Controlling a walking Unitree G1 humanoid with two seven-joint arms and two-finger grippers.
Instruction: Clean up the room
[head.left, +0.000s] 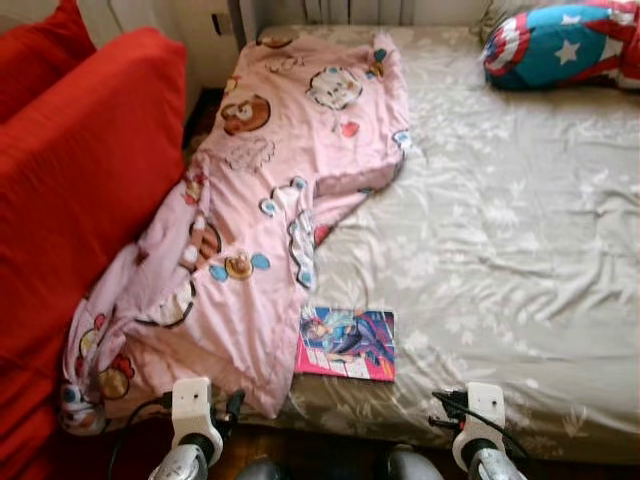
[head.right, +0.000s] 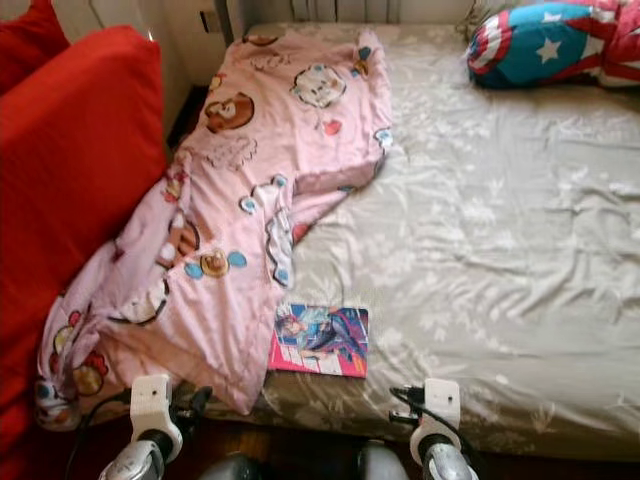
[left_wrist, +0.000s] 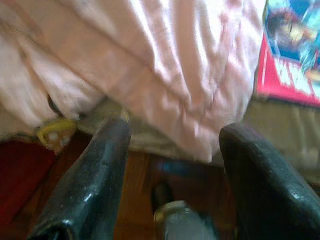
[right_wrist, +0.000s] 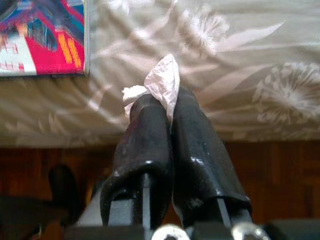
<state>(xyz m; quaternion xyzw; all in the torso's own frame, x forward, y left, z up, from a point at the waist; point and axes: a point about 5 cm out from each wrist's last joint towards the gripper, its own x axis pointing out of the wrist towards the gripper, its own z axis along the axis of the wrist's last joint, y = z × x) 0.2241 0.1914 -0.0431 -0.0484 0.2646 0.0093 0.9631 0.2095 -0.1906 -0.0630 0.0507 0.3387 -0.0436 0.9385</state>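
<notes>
A pink cartoon-print blanket lies rumpled across the left side of the bed and hangs over its near corner. A colourful comic book rests on the grey floral sheet near the front edge. Both arms are held low in front of the bed. My right gripper is shut on a crumpled white tissue, just before the bed's front edge and to the right of the comic book. My left gripper is open, its fingers spread above the blanket's hanging edge.
A red sofa stands against the bed's left side. A star-and-stripe shield cushion lies at the bed's far right corner. Brown wooden floor shows below the bed's front edge.
</notes>
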